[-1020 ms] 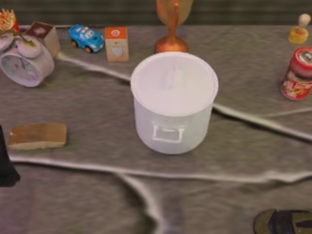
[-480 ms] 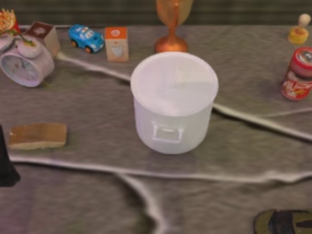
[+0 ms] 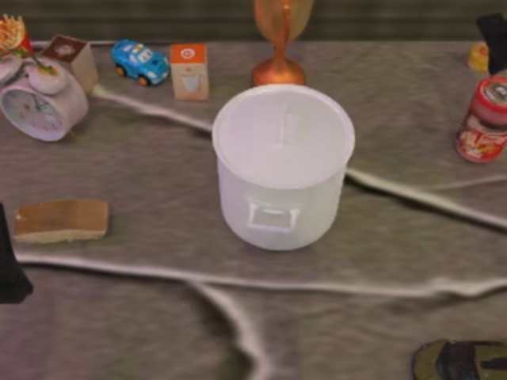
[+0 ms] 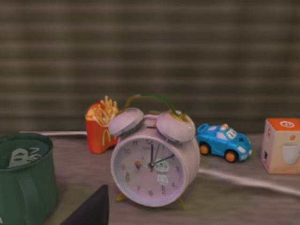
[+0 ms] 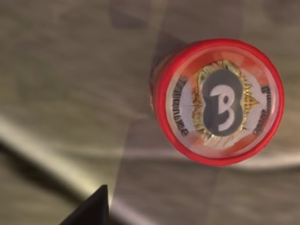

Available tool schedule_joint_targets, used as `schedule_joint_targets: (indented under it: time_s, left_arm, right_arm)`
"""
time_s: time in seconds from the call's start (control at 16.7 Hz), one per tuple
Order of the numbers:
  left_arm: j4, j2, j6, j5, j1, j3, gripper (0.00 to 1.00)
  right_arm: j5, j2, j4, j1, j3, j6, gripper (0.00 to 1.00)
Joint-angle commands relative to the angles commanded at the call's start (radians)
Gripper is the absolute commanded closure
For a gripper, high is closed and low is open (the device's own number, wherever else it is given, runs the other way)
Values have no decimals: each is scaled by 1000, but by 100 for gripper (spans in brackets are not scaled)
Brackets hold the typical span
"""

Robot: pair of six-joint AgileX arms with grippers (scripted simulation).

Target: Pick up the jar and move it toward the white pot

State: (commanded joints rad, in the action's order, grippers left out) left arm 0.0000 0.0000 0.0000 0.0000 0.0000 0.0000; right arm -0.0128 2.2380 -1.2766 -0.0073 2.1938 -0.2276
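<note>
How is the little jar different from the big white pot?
The jar is much smaller than the white pot. The jar has a red lid, a dark band and a red-and-white label; the white pot is plain white all over. The white pot has a rectangular side handle; the jar shows none. The jar stands at the table's right edge, the white pot in the middle. Both are round and upright.

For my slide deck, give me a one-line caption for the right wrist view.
Right wrist camera looks straight down on the jar, upright on the grey table, red lid facing the lens.
</note>
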Motion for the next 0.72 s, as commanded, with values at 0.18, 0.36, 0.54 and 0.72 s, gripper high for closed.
schedule_joint_targets:
  time_s: [0.18,0.36,0.54,0.72]
  left_arm:
    - [0,0,0,0,0,0,0]
    - [0,0,0,0,0,0,0]
    - [0,0,0,0,0,0,0]
    - [0,0,0,0,0,0,0]
  right_arm:
    - [-3,196,-105,1,207,-20,0]
    - [-5,326,-172,1,349,-34,0]
    - [-6,372,-196,2,400,-39,0]
    - [-6,372,-196,2,400,-39,0]
